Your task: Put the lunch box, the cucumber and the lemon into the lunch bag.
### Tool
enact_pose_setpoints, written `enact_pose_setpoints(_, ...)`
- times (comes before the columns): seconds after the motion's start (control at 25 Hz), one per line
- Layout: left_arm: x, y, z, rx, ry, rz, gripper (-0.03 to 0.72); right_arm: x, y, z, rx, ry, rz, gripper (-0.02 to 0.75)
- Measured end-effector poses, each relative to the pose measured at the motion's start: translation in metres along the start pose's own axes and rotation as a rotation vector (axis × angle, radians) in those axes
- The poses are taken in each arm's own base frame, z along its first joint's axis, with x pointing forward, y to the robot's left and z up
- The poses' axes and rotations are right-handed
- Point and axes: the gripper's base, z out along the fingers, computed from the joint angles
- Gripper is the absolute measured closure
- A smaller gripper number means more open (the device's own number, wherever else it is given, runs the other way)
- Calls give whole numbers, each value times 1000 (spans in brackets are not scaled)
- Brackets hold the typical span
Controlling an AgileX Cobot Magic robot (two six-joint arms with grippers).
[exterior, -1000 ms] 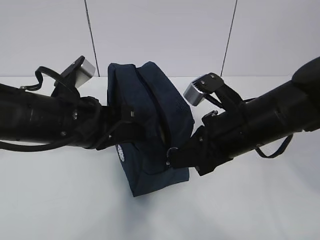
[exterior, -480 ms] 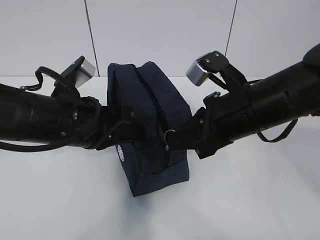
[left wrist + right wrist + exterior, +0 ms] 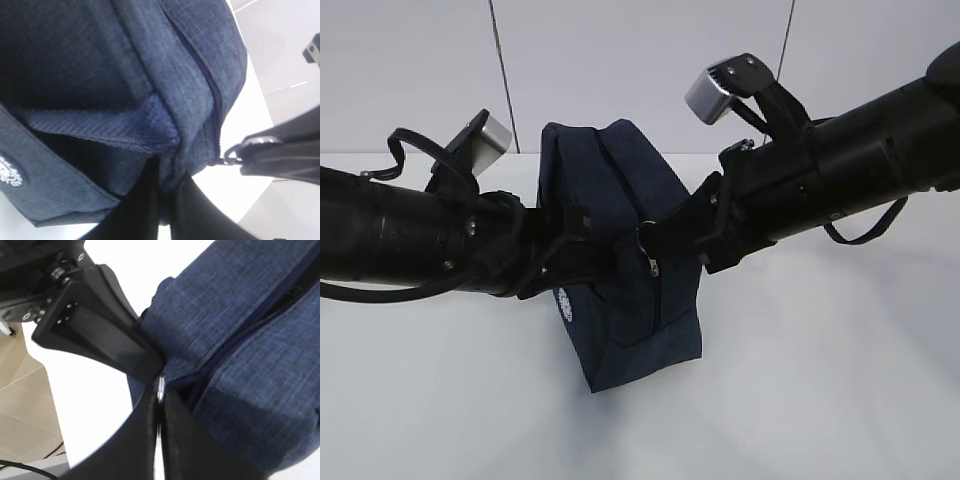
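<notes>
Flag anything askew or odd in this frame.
The lunch bag is tipped, resting on one lower corner between both grippers. The right gripper is shut on the ring pull. No damage or spill visible.

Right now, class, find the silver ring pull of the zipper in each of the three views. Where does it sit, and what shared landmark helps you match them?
Exterior view: the ring pull sits centre frame, on the lunch bag, at the right gripper tips.
Left wrist view: ring pull at right edge, beside the bag's corner.
Right wrist view: ring pull centre, pinched between the fingers.
Shared landmark: the zipper line running up from the ring.
</notes>
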Motion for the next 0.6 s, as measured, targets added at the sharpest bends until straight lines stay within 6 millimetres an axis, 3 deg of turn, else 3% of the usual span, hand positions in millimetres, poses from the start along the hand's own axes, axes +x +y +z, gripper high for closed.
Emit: enact_pose_setpoints(0.6,1,-3,0,30,12,-4,690,-1,-1,0,12,-3,0,730)
